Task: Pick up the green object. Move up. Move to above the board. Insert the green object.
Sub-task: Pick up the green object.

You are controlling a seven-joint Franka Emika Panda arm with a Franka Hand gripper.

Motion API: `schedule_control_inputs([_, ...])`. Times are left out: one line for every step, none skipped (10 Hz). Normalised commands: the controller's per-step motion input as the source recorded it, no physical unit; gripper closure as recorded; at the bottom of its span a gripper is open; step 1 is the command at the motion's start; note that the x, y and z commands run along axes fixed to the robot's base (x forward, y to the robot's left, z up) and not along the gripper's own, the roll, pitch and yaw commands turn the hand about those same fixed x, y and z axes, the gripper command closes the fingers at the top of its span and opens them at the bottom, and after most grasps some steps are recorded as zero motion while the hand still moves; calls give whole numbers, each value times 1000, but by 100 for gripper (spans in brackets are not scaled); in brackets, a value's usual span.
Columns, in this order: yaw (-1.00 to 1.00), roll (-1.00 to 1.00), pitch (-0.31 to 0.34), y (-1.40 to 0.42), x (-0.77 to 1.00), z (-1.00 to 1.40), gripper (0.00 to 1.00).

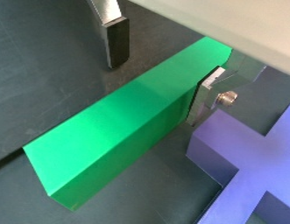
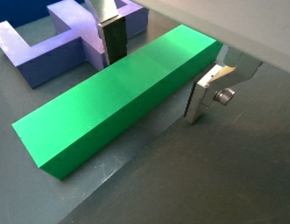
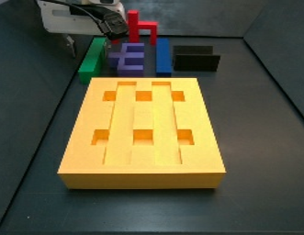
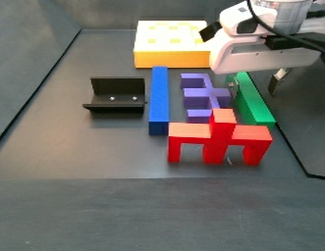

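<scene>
- The pincer (image 2: 153, 74) stands wide over the green object (image 2: 112, 96), one finger on each long side, neither pad touching yet, apparently lined up to clamp across the narrow width.
- The green object lies flat on the floor beside the purple block (image 2: 65, 39).
- That neighbour leaves one finger (image 2: 112, 39) little room.
- The board (image 3: 141, 128) sits well apart, its top unobstructed.

One long green bar (image 4: 254, 101), one long blue bar (image 4: 159, 96), one purple E-shaped block (image 4: 201, 96) and one red block (image 4: 219, 138) are counted. One big orange-yellow board (image 3: 144, 131) with six square holes is seen. One dark L-shaped fixture (image 4: 116, 95) and one silver gripper (image 2: 159, 63), over the green bar, are seen.
</scene>
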Motion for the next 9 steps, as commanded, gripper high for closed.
schedule_control_inputs([0,-20,17,0,97,-140,0])
schedule_control_inputs([0,-36,26,0,120,-80,0])
schedule_control_inputs([-9,0,0,0,0,0,0])
schedule_control_inputs([0,0,0,0,0,-20,0])
schedule_control_inputs([0,-4,-10,0,0,-34,0])
schedule_control_inputs([0,-47,-74,0,0,-186,0])
schedule_control_inputs([0,0,-20,0,0,-106,0])
schedule_control_inputs([0,9,-17,0,0,-134,0])
schedule_control_inputs([0,0,-3,0,0,-143,0])
